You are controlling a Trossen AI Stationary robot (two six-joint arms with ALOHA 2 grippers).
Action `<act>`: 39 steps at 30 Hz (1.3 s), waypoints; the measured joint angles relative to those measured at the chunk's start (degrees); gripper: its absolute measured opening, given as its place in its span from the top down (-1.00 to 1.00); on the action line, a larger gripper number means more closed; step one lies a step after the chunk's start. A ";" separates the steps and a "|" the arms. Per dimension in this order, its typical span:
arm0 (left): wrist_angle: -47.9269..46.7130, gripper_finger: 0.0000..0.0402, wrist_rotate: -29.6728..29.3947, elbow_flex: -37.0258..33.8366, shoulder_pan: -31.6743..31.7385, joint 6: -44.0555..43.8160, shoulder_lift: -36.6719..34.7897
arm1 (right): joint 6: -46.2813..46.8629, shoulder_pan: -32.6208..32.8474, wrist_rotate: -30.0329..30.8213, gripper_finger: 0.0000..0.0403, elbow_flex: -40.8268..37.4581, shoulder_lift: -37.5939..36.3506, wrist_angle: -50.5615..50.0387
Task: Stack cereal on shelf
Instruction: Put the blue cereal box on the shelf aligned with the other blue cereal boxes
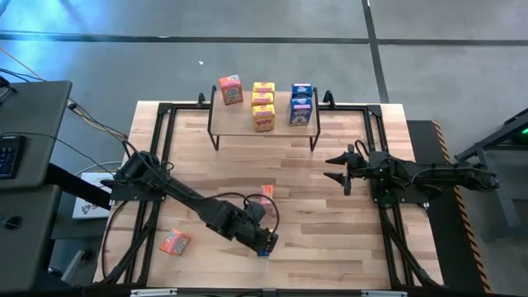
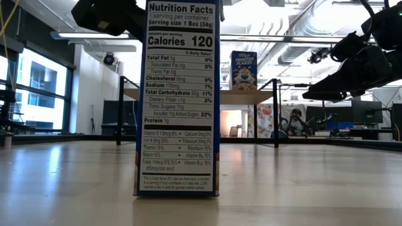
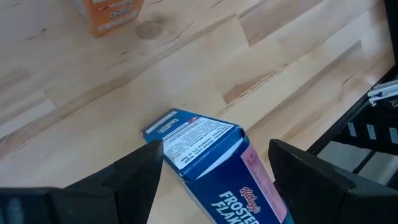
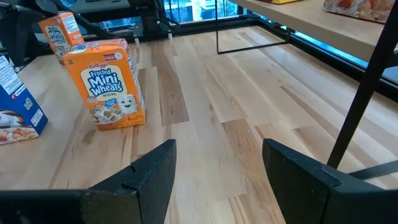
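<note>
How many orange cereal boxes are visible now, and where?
3: one on the shelf at its left end, one at mid-table, one standing near the front-left table edge.

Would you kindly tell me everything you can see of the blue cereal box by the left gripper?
The blue cereal box is a small cardboard Frosted Flakes carton standing upright near the table's front edge. Its nutrition panel faces the low camera and fills much of that view. In the left wrist view it stands between the open fingers of the left gripper; whether they touch it is unclear. Its base rests on the wooden tabletop, apart from the two orange boxes on the table.
</note>
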 joint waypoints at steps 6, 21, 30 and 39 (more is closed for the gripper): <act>1.01 -0.41 0.95 0.01 0.07 -0.39 1.65 | 0.00 0.00 0.00 -0.15 0.00 0.00 -0.13; 1.34 -0.41 2.70 0.02 0.55 -0.90 1.94 | 0.00 0.00 0.01 -0.15 0.00 0.00 -1.16; 0.45 -0.34 3.99 0.02 0.58 -0.85 2.03 | 0.00 0.01 0.01 -0.15 0.00 0.00 -1.17; 0.71 -0.04 4.36 0.02 0.81 -0.39 2.03 | 0.00 0.01 0.01 -0.15 0.00 0.00 -1.18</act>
